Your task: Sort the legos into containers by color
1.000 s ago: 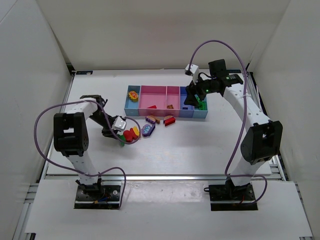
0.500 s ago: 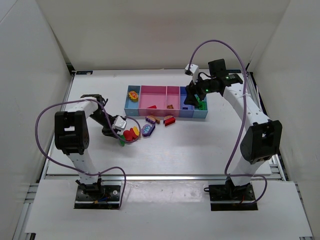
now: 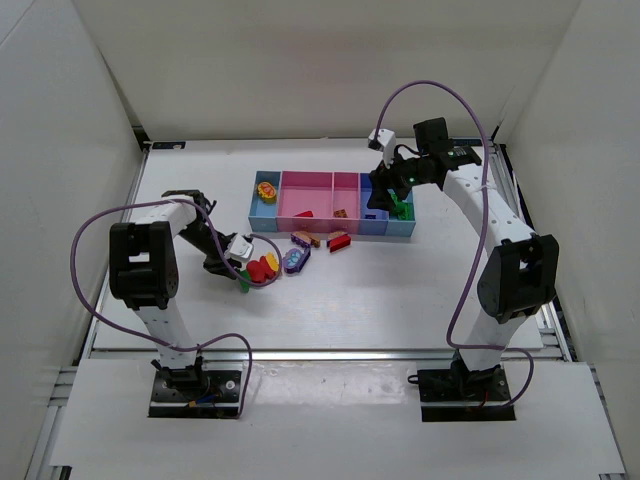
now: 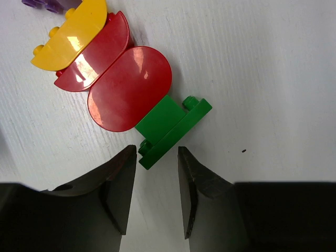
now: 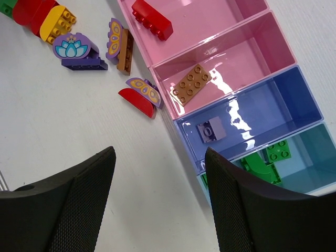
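My left claw (image 4: 157, 151) is hanging low over the table (image 4: 273, 79). Its two fingers are standing a little apart, with a narrow gap, and they are pinching nothing. The green brick (image 4: 170, 126) is lying flat just in front of the fingertips. Its near end is reaching into the mouth of the gap, close to the finger on the left of the wrist view, but I cannot tell if it is touching. Behind it a red piece (image 4: 128, 89) is pressing against the brick, then comes a second red one (image 4: 94, 60) and a yellow one (image 4: 71, 31), all packed side by side.

More to the right, a purple flower piece (image 5: 79, 50) and two butterfly pieces (image 5: 119, 44) are lying loose before the bins (image 5: 241, 52). In the bins, a red brick (image 5: 151, 19) is sitting in the first pink one, a brown plate (image 5: 192, 83) in the second, a grey piece (image 5: 211, 129) in the blue one, and green pieces (image 5: 262, 165) in the last.

My right claw (image 5: 159, 155) is hovering high above the right end of this row, its fingers spread wide with nothing between them.
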Controlling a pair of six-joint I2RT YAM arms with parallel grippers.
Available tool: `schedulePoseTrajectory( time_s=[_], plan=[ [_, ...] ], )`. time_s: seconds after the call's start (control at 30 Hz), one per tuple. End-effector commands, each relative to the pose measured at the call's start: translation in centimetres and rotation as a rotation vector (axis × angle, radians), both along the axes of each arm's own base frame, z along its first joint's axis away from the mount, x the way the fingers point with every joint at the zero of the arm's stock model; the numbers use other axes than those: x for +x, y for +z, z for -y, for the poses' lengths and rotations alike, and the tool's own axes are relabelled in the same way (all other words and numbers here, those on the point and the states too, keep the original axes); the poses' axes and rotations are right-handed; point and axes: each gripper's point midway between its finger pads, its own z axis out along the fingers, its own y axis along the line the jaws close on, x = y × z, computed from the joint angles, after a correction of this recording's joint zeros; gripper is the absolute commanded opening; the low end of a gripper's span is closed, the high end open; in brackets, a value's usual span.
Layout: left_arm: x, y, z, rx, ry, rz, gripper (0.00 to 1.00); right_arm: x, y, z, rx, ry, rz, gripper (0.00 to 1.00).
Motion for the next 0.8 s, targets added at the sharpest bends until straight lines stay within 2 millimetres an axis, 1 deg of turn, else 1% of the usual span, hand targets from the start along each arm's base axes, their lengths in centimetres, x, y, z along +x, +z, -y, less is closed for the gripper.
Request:
schedulePoseTrajectory(
  time_s=[0.0, 0.1, 0.3, 0.53, 0.6, 0.67, 0.7, 0.77],
  plan=[
    [-0.3, 0.5, 0.7, -0.046, -0.085, 0.051, 0.47, 0.6, 1.5, -0.1, 0.018, -0.006, 0.025, 0.73],
    [-0.4, 0.4, 0.9, -0.049, -0.085, 0.046, 0.45, 0.5, 1.4, -0.2, 0.019, -0.003, 0.021, 0.73],
    [-1.4, 0.3, 1.0, -0.054, -0.103, 0.027, 0.45, 0.5, 1.2, -0.1, 0.019, -0.008, 0.016, 0.73],
    [-2.0, 0.0, 0.9, -0.048, -0.101, 0.004, 0.38, 0.5, 1.1, -0.1, 0.014, -0.009, 0.012, 0.72],
    [-2.0, -0.1, 1.0, -0.05, -0.097, 0.003, 0.38, 0.4, 1.0, -0.2, 0.014, -0.008, 0.011, 0.72],
    [-2.1, 0.0, 1.0, -0.049, -0.084, -0.005, 0.48, 0.4, 1.0, -0.1, 0.015, -0.008, 0.011, 0.73],
    [-2.1, 0.0, 1.0, -0.048, -0.079, -0.006, 0.51, 0.4, 1.0, -0.2, 0.015, -0.007, 0.009, 0.72],
    [-2.2, 0.0, 1.0, -0.047, -0.077, -0.012, 0.52, 0.4, 1.0, -0.1, 0.013, -0.009, 0.008, 0.73]
  ],
)
